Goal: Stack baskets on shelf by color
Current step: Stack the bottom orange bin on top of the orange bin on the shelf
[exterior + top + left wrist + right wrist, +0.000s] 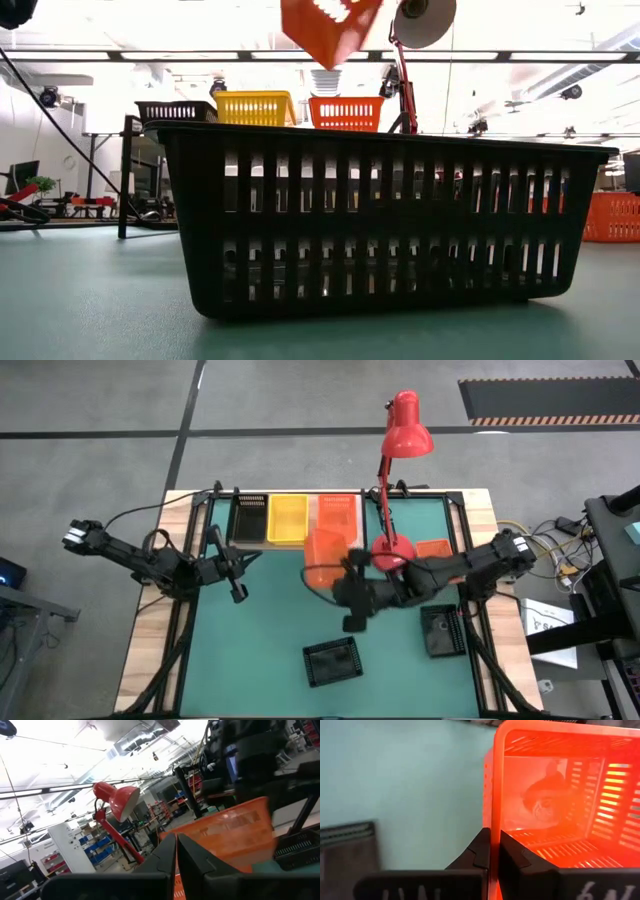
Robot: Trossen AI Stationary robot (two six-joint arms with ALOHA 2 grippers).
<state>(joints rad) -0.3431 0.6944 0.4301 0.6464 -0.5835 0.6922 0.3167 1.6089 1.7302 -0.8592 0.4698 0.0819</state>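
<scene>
Orange-red basket carried toward the shelf

Right gripper pinches the orange-red plastic mesh basket's rim, lifted to clear the far-edge shelf; left gripper fingers closed, empty.

Baskets on our shelf, on our table and one up in the air

On the shelf we see three baskets side by side: a black shelf basket, a yellow basket in the middle and an orange shelf basket. We hold one more orange basket up in the air, tipped on its side, just in front of the shelf, with the right gripper pinching its rim. Two black baskets sit on the green table, a front black basket and a side black basket. Another small orange basket sits by the right edge.
</scene>
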